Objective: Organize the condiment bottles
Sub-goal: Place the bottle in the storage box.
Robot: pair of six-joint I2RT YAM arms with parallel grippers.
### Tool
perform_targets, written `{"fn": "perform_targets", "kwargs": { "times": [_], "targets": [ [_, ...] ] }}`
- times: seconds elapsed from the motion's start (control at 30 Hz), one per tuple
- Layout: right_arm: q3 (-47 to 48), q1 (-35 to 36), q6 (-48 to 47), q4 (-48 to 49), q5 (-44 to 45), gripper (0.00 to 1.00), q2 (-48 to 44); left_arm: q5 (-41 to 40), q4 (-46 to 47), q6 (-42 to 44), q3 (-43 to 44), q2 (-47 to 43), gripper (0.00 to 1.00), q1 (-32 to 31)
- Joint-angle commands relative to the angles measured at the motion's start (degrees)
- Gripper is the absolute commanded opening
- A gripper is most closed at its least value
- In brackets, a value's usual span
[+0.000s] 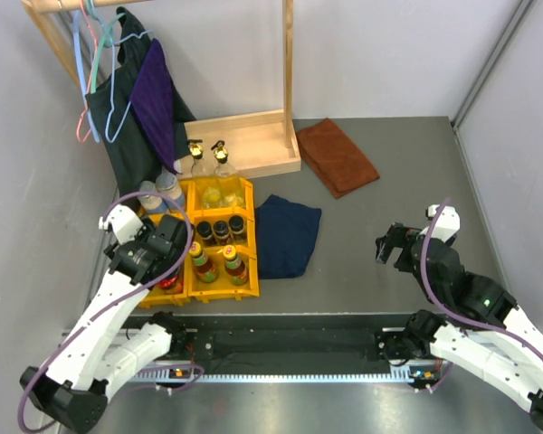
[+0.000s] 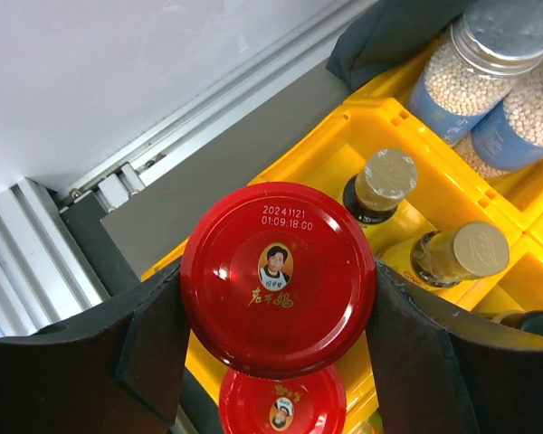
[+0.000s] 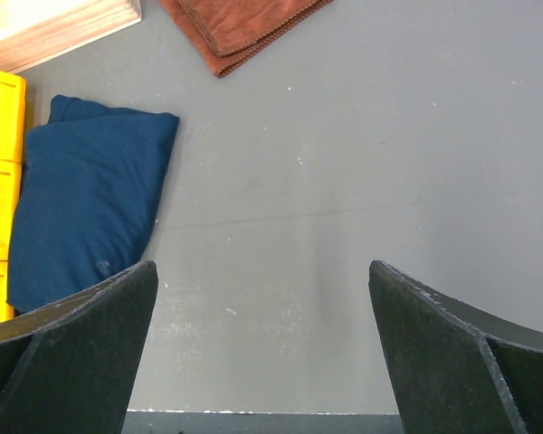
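Observation:
My left gripper [image 2: 278, 298] is shut on a red-lidded jar [image 2: 278, 276], one finger pressing each side of the lid. It holds the jar over the yellow bins [image 2: 362, 117], above a second red-lidded jar [image 2: 283, 402]. Two dark bottles [image 2: 386, 181] with metallic caps stand in the adjoining compartment, and two bead-filled jars [image 2: 489, 54] beyond. From above, the left gripper [image 1: 167, 262] is at the near-left corner of the bins [image 1: 250, 194]. These hold yellow-capped sauce bottles [image 1: 217, 262] and black-capped bottles [image 1: 213, 228]. Two clear gold-topped bottles [image 1: 208, 160] stand behind. My right gripper [image 1: 389, 244] is open over bare table.
A folded blue cloth [image 1: 288, 235] lies right of the bins, and a brown cloth [image 1: 339, 154] lies further back. A wooden rack base [image 1: 253, 140] and hanging garments [image 1: 136, 99] fill the back left. Walls close in on both sides.

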Motion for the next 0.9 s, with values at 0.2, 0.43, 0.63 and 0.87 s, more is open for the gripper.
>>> {"fn": "perform_targets", "kwargs": {
  "times": [0.2,0.43,0.63,0.87],
  "targets": [
    [0.0,-0.6,-0.3,0.8,0.1,0.99,-0.2,7.9,15.2,10.9,-5.8,-4.9,0.00,9.5],
    [0.0,-0.6,-0.3,0.8,0.1,0.99,-0.1,7.9,16.5,11.9,-5.9,-5.1,0.00,12.3],
    [-0.1,-0.5,-0.4,1.1,0.0,0.99,-0.1,8.1,15.2,8.9,-6.7,-5.8,0.00,13.3],
    [-0.3,-0.6,-0.5,1.4,-0.3,0.99,0.1,6.8,9.4,-1.3,-8.9,-10.2,0.00,13.3]
  ]
}}
